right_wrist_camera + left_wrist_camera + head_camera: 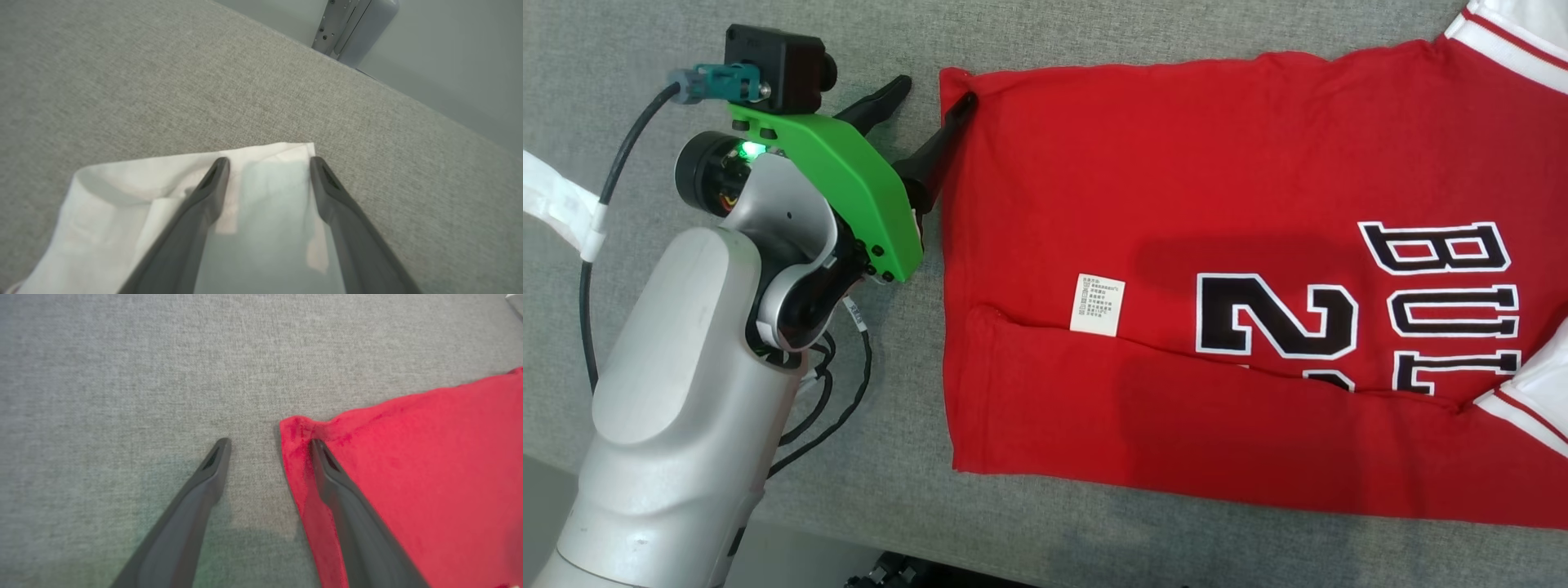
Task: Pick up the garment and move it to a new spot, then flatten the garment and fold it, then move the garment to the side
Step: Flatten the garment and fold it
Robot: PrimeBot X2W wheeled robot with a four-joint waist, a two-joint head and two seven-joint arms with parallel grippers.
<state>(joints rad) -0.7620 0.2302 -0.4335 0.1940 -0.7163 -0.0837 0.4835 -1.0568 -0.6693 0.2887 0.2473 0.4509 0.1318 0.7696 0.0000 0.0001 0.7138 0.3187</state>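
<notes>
**Head view.**
- Left gripper (935, 91): fingers spread wide, nothing held.
- The finger nearer the jersey (1176, 204) lies over its corner. The other is over bare table (1054, 33).
- The jersey lies flat to that gripper's right, with one long edge folded over. A white label (1097, 305) sits at the fold line.
- Purpose, as I judge it: the gripper straddles the corner so that closing would pinch it.

**Left wrist view.**
- Left gripper (269, 446): jaws apart.
- The red corner (295, 430) sits just inside the right fingertip, with the jersey (408, 465) spreading off to that side.
- The left finger is over grey table (122, 375).

**Right wrist view.**
- Right gripper (269, 163): jaws apart, empty.
- White cloth (122, 192), probably the jersey's sleeve, lies under and between both fingers. Its edge is just ahead of the tips.
- The table (122, 81) runs beyond.
- This looks likewise set to pinch.
</notes>
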